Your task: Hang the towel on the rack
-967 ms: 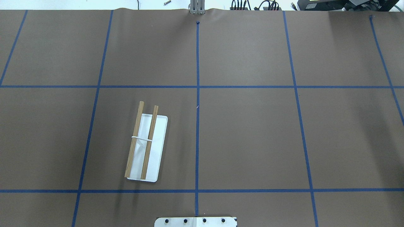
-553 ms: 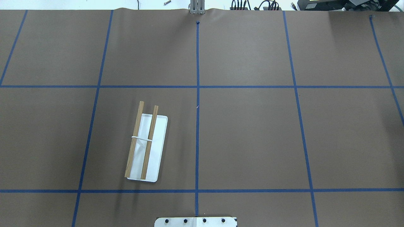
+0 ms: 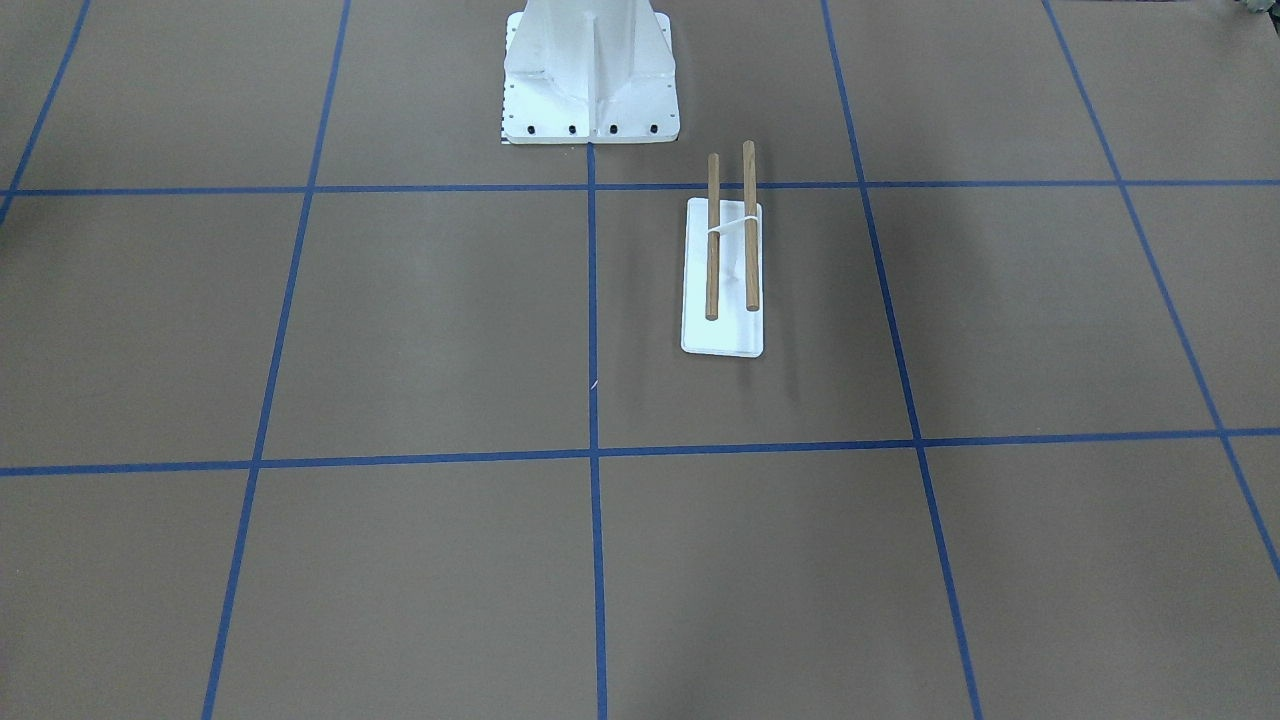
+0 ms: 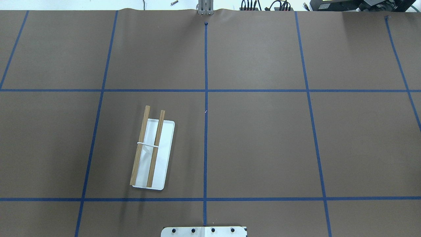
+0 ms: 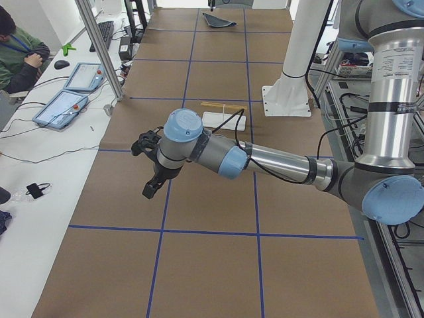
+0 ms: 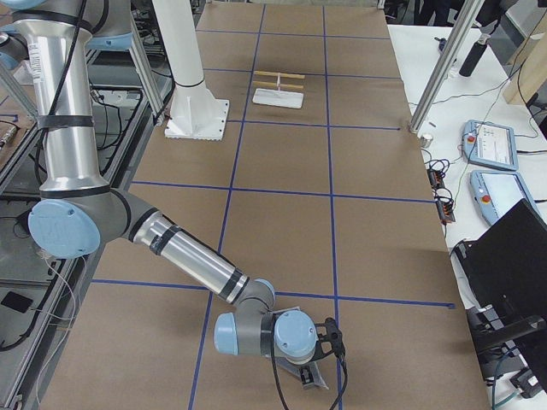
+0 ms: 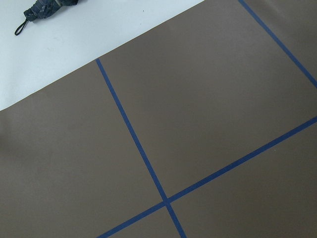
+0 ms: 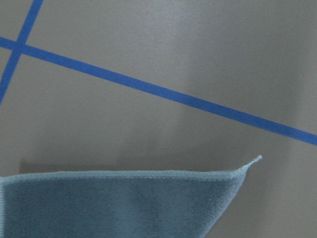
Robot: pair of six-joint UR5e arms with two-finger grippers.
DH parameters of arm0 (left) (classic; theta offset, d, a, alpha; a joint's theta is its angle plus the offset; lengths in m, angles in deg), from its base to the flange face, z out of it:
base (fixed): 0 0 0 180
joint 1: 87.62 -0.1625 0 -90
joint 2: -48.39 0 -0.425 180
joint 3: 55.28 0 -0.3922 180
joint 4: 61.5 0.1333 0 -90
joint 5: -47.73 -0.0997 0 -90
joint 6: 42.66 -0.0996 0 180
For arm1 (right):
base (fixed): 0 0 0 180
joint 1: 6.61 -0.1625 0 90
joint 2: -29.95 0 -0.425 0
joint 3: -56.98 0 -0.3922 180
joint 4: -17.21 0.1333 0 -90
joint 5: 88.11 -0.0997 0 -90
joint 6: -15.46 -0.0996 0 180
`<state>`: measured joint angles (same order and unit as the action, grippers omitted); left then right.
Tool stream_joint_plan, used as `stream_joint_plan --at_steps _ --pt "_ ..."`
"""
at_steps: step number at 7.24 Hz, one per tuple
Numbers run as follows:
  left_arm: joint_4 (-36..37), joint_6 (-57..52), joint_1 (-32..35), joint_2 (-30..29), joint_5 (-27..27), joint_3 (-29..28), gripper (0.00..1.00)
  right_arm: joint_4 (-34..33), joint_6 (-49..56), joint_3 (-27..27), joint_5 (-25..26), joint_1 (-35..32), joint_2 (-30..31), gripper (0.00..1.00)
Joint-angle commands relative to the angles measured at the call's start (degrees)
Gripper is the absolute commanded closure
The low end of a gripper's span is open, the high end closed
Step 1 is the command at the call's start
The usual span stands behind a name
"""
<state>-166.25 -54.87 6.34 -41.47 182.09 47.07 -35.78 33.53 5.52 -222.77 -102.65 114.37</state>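
The rack (image 4: 152,151) has a flat white base and two brown dowels. It stands left of the centre tape line and also shows in the front view (image 3: 722,262) and both side views (image 5: 224,119) (image 6: 278,92). The towel (image 8: 124,203) is dark grey with a light stitched edge and fills the bottom of the right wrist view. It also shows as a dark shape at the table's far end (image 5: 220,22). My right gripper (image 6: 309,376) hangs low over it there; I cannot tell its state. My left gripper (image 5: 148,192) hovers over bare table, state unclear.
The white robot pedestal (image 3: 590,70) stands at the table's robot side (image 4: 204,231). An operator (image 5: 16,56) and control tablets (image 5: 63,106) sit beside the table. Aluminium posts (image 6: 440,68) stand at its edge. A dark folded item (image 7: 47,12) lies on the white bench.
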Motion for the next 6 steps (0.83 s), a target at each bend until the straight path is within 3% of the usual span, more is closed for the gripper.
stream_joint_plan --at_steps 1,2,6 --pt "-1.24 -0.1 0.0 0.91 -0.06 -0.05 0.02 4.11 -0.13 10.39 0.71 -0.37 -5.82 0.0" --pt "-3.95 0.08 0.0 2.3 -0.06 -0.31 0.02 4.38 -1.01 10.59 3.41 -0.28 -6.45 0.0" --pt "-4.59 0.08 -0.09 2.85 -0.06 -0.49 0.02 4.65 -6.89 10.59 4.06 2.69 -6.55 0.04"
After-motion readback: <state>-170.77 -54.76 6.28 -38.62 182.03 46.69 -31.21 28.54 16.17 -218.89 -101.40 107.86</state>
